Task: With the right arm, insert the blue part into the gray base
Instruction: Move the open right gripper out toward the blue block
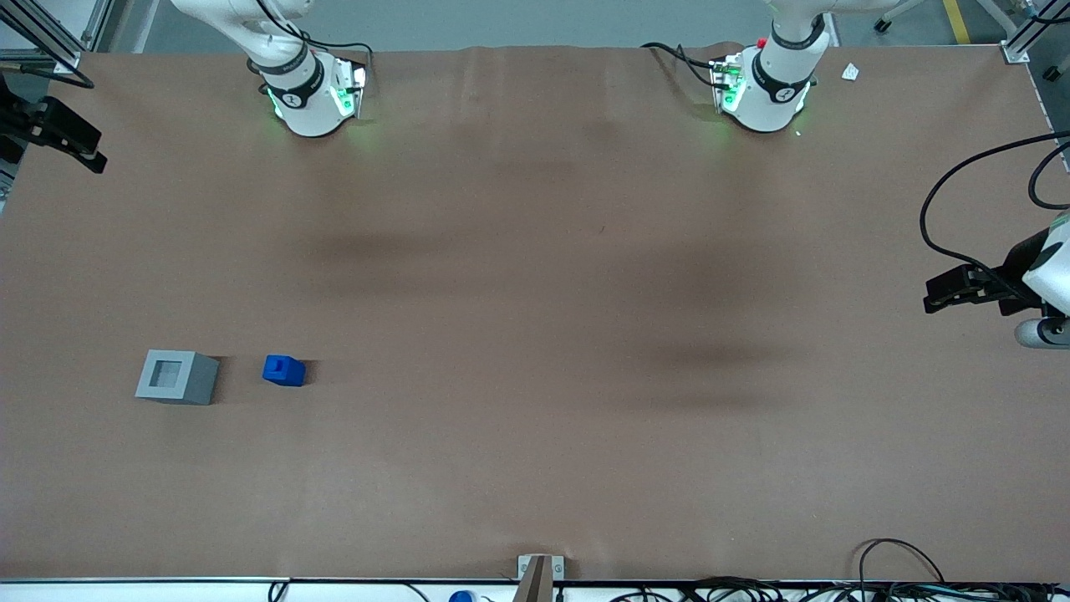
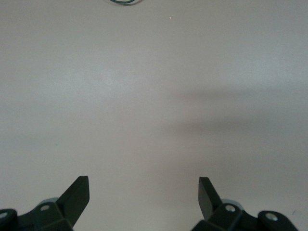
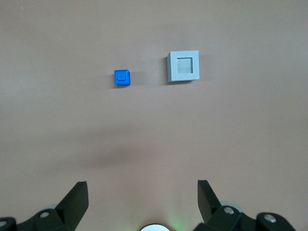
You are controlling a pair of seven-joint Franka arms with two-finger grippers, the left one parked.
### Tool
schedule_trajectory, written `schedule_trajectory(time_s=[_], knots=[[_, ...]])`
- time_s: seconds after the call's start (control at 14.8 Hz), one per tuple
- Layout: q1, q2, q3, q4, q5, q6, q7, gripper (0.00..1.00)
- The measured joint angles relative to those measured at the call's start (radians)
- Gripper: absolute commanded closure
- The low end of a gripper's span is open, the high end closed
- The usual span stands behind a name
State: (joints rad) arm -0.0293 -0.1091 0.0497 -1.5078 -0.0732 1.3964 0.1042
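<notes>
On the brown table [image 1: 535,468], front view, the blue part [image 1: 284,370] stands near the gray base [image 1: 176,377], apart from it, both toward the working arm's end. From the right wrist, the gripper [image 3: 143,198] hangs high above both, fingers [image 3: 77,197] spread wide, holding nothing.

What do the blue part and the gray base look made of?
Blue part: likely plastic, uniform saturated color, molded step. Gray base: probably matte plastic, even gray, crisp square recess. The gripper hangs open above both, holding nothing.
</notes>
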Motion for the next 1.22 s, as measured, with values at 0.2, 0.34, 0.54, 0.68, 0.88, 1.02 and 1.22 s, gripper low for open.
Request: schedule_trajectory(time_s=[0.2,0.34,0.54,0.68,0.88,1.02,1.22], knots=[[0.0,0.0,-0.002,0.003,-0.002,0.0,0.0,0.0],[-0.001,0.0,-0.005,0.003,-0.002,0.002,0.0,0.0],[-0.011,0.007,-0.012,0.001,-0.002,0.004,0.0,0.0],[-0.024,0.016,-0.016,-0.008,-0.001,0.001,0.0,0.0],[-0.033,0.033,-0.017,-0.011,0.005,0.0,-0.001,0.0],[-0.03,0.052,-0.013,-0.018,0.009,-0.01,-0.001,0.0],[-0.033,0.116,-0.013,-0.036,0.008,-0.002,-0.001,0.0]])
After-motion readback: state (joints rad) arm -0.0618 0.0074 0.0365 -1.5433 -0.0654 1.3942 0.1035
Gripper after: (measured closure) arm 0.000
